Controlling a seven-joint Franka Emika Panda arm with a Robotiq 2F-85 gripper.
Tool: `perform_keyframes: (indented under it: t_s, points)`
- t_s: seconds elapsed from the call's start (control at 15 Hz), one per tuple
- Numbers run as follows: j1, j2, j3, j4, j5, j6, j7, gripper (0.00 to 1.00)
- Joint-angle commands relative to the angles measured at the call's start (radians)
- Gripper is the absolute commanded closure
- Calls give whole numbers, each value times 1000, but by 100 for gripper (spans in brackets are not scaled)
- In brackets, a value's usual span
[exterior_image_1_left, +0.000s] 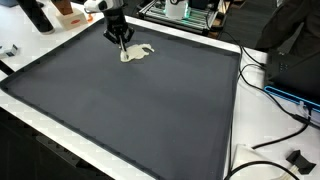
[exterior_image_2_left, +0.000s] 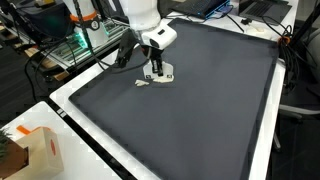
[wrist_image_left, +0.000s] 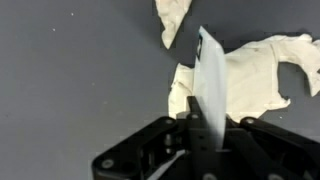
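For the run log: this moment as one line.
gripper: shut on white scraper | dough: flattened, torn | mat: dark, under dough

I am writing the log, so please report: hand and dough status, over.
Hand down, shut on white scraper. Dough flattened on dark mat, torn. No obstacle near it.

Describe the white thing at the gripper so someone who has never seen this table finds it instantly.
A large dark mat covers the white-edged table. Near its far edge in an exterior view, the gripper pinches a flat white scraper. It is the stiff thing held over the pale dough.
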Motion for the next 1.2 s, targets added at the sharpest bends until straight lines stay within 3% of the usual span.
perform_keyframes:
  t_s: [0.0,0.33,1.13]
  points:
    - [18,129,10,90,-53,-19,48,99]
    - [18,145,0,119,-91,-62,65,99]
    - [-14,40,-52,-14,-102,-34,126,99]
